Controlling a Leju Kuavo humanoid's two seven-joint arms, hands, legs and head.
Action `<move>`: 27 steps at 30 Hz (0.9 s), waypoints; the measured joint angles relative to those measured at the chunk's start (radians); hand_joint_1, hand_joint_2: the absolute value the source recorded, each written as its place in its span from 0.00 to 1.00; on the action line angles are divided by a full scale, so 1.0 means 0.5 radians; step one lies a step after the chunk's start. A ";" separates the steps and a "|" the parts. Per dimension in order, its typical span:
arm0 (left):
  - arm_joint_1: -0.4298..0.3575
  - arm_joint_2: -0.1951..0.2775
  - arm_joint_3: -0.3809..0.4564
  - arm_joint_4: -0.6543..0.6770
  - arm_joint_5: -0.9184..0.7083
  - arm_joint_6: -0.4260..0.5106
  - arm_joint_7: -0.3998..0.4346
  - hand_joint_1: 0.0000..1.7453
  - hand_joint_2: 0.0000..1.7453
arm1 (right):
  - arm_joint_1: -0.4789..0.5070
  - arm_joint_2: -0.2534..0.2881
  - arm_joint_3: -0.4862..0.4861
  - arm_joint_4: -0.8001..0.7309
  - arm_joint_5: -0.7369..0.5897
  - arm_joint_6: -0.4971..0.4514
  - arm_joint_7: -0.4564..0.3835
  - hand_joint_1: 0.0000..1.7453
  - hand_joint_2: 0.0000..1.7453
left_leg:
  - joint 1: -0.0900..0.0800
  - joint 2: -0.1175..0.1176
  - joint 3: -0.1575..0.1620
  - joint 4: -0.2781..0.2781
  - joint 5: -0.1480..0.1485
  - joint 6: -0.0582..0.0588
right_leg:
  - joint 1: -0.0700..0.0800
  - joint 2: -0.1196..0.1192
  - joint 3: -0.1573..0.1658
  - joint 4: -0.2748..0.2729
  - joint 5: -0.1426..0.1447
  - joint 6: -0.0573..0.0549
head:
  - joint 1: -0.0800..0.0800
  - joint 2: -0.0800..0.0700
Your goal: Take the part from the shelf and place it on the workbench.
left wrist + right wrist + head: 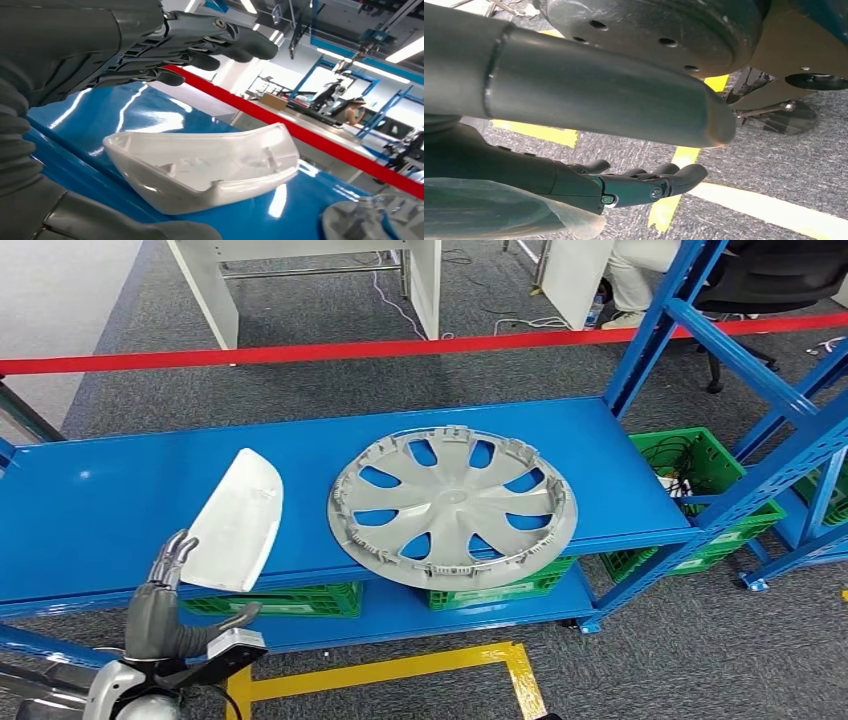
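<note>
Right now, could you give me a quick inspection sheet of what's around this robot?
Surface: blue shelf, glossy, bare blue around the parts.
Job's things: white part lying at the shelf's front edge; grey wheel cover beside it.
Clutter: green crates under and beside the shelf.
Hands: left hand open, fingers spread just short of the white part; right hand hanging over the floor, holding nothing.
Cables: loose leads on the carpet beyond the red barrier tape.
Surroundings: yellow floor lines, a seated person behind.
</note>
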 joint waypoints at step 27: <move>-0.022 0.084 0.111 0.122 -0.085 -0.028 0.086 0.00 1.00 | 0.001 -0.008 0.003 0.001 0.001 0.007 0.000 0.00 0.00 | 0.000 0.000 0.000 0.000 0.000 0.000 | 0.000 0.000 0.000 0.000 0.000 0.000 | 0.000 0.000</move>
